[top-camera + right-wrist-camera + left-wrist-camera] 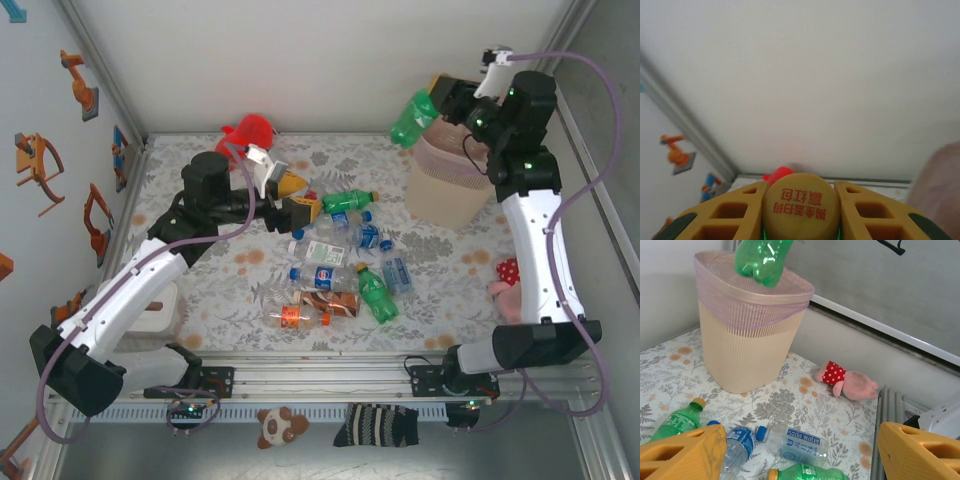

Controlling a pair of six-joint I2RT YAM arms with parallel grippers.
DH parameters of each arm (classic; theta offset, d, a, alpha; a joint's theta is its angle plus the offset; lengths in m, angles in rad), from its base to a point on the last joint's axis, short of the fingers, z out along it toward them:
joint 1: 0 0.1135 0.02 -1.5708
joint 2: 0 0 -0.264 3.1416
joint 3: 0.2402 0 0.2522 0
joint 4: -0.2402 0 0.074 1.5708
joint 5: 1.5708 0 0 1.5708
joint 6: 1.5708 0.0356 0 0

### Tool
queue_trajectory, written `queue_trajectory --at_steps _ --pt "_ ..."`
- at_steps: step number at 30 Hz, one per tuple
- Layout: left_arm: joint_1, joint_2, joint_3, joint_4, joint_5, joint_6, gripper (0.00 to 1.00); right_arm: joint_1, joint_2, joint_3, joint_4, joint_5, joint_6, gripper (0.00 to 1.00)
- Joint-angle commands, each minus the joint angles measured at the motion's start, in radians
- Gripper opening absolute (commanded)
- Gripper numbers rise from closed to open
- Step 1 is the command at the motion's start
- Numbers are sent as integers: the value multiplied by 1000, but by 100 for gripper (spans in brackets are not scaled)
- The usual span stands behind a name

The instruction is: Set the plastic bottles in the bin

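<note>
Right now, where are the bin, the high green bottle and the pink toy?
bin (pixel 740 355), left wrist view, front wall.
high green bottle (pixel 760 262), left wrist view, its base.
pink toy (pixel 857 387), left wrist view, pink body.

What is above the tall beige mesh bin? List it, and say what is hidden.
A green plastic bottle hangs base-down over the pinkish rim of the bin, its yellow cap clamped in the right gripper. The bin's inside is hidden behind its wall.

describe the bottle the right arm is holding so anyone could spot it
Find the tall beige bin at the far right of the table. Hanging over its rim is a green bottle, gripped at its yellow cap by the right gripper. The other green bottles lie on the table; this one is in the air.
</note>
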Motion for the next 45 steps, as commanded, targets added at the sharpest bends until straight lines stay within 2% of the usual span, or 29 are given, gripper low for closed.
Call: queue_trajectory --at_steps 1,5,8,13,21,33,45 --pt "-2 -32 -13 14 -10 14 78 -56 14 36 12 151 86 19" --pt "-1 -33 -20 29 -10 8 78 -128 38 28 2 276 203 12" --pt "-2 -34 -26 30 -10 6 78 -155 47 -2 2 377 254 12" --pt "-2 -40 -40 46 -16 2 78 -166 76 -35 3 442 296 13" --pt "-1 -29 -42 40 -15 8 78 -166 186 -7 -146 427 327 13" --pt "-1 -16 -30 21 -17 16 78 -167 325 -16 -239 356 308 17" --pt "-2 -6 -16 19 -22 17 78 -167 325 37 -360 405 230 46"
